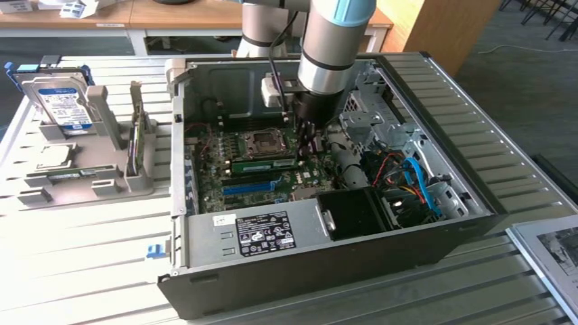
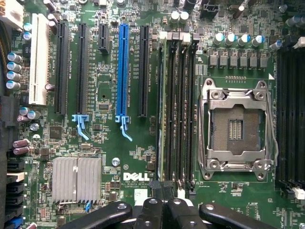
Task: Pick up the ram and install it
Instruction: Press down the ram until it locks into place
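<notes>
Gripper (image 2: pixel 162 210) low in frame, jaws pressed together over the motherboard (image 2: pixel 119 157).
Ram (image 1: pixel 264 164) seated in its slot mid-frame in the exterior view, beside the CPU socket (image 2: pixel 236 129), inside the PC case (image 1: pixel 298 271).

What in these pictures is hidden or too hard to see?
- Exterior view: whether the gripper touches the ram, too small and dark to tell.
- Wrist view: the ram is edge-on, its label unseen.
- Exterior view: hard drive label print, too small to read.

Ram (image 1: pixel 264 164) seated in motherboard (image 1: pixel 262 169)
</notes>
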Tool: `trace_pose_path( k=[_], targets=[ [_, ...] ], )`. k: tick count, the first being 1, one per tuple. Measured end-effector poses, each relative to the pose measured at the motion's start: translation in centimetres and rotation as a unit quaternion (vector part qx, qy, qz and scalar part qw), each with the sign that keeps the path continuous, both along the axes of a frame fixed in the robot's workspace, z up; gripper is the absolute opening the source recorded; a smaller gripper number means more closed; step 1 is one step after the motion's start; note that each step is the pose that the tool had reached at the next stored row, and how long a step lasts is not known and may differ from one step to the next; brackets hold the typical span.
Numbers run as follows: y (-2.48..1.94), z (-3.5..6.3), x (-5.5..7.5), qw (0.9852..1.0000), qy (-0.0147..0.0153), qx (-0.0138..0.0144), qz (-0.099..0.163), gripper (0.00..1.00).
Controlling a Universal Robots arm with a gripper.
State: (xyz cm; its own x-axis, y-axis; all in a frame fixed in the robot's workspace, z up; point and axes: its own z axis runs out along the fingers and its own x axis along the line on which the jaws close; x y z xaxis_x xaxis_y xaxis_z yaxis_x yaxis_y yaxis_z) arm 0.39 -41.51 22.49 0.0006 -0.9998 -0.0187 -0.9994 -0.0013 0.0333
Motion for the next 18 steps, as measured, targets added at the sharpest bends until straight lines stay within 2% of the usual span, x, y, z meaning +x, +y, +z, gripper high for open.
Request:
trace_pose_path(
  k=[11,18],
  targets=[
    [-0.01,1.43,0.0,1.0000,0.0049,-0.0003,0.000,0.10],
    [-0.01,1.48,0.0,1.0000,0.0051,-0.0002,0.000,0.10]
  ],
)
